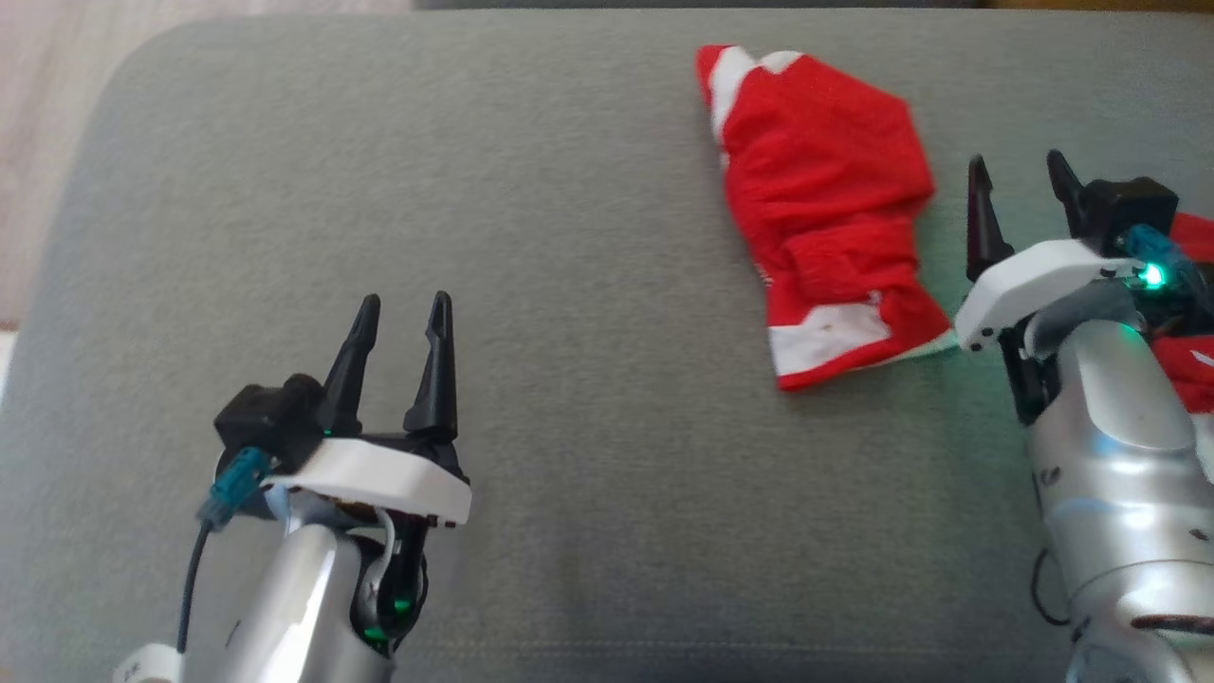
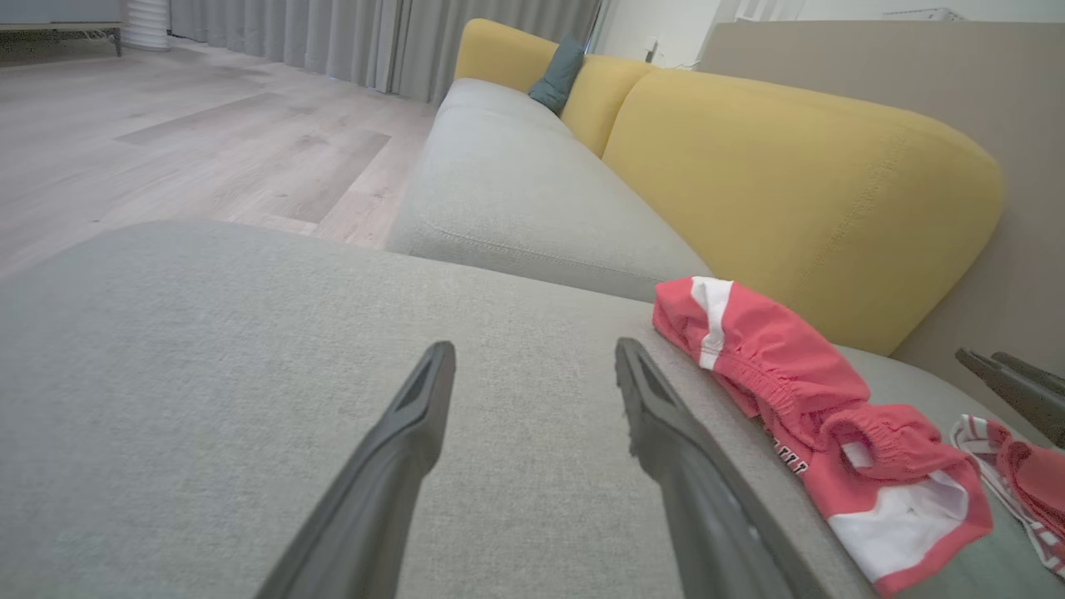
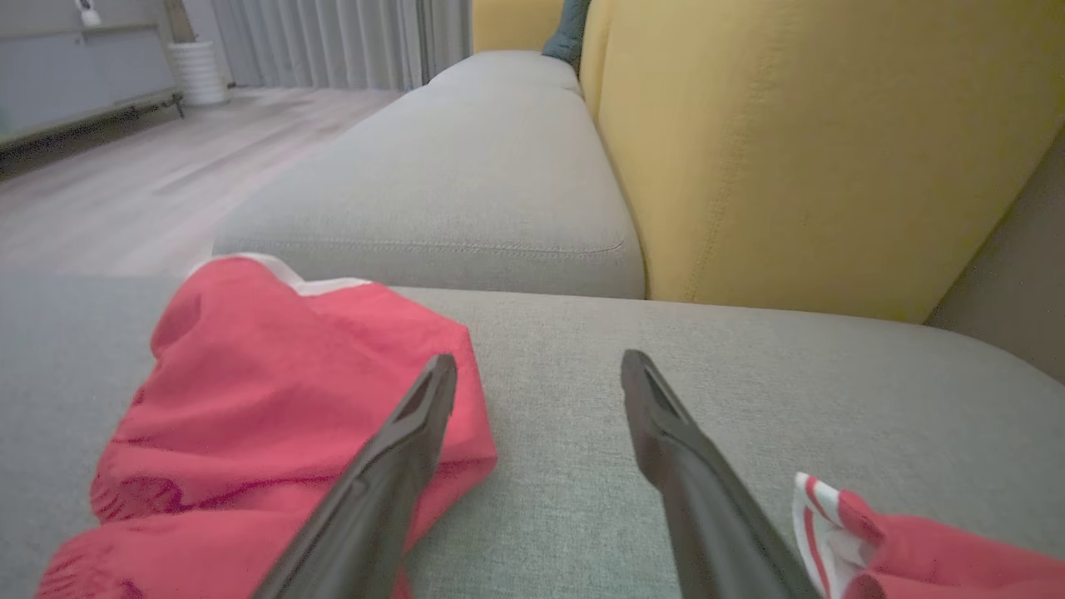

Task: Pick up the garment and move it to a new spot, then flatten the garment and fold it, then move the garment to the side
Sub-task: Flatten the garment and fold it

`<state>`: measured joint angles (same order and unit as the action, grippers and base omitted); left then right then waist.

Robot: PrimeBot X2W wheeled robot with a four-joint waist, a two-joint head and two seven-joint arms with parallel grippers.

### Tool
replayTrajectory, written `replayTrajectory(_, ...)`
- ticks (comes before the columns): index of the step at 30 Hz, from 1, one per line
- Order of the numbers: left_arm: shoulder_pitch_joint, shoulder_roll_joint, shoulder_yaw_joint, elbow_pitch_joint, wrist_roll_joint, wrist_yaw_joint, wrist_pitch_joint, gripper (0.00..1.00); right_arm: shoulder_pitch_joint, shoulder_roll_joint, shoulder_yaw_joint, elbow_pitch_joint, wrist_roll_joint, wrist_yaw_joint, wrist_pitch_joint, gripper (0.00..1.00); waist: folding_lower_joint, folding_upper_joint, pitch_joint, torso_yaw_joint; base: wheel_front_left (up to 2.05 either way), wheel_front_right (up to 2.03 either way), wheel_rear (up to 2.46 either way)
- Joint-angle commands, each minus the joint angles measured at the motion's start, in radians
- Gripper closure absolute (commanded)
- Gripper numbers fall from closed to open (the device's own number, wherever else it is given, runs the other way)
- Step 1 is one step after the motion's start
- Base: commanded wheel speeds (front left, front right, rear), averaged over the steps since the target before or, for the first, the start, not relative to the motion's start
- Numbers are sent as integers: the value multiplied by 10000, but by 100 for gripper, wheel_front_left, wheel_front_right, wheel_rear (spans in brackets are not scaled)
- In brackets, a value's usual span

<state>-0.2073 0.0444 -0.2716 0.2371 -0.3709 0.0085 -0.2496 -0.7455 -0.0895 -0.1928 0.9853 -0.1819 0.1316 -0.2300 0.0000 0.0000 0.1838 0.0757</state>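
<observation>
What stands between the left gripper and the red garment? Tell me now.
Nothing visible: bare grey cushion lies between the open left gripper and the red garment lying off to its right.

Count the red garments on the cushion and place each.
2. The first garment lies bunched right of centre; the second garment sits far right, partly hidden by the right arm.
</observation>
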Motion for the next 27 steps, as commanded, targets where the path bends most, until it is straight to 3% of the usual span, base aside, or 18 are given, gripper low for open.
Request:
replayTrajectory(1,-138,58,417,-345,71,-17,-122,0,-88,188,307,-422,212,-9,-148,0,0,0,-163,-304,0,0,0)
replayTrajectory(6,-36,58,539,-430,110,-117,-122,0,913,306,1006,-1707,1544,-9,-288,0,0,0,-361,-938,0,0,0)
replayTrajectory(16,-37,58,469,-635,20,-315,-122,0,4324,383,1594,-5792,3417,-9,-315,0,0,0,-502,-2064,0,0,0)
replayTrajectory(22,-537,58,-47,-395,192,-593,-122,0,5025,389,1947,-6848,3858,-9,-151,0,0,0,-199,-2644,0,0,0)
replayTrajectory(27,-1433,58,-965,640,406,-943,32,0,5105,390,2018,-7195,3952,-9,-26,0,0,0,133,-3058,0,0,0)
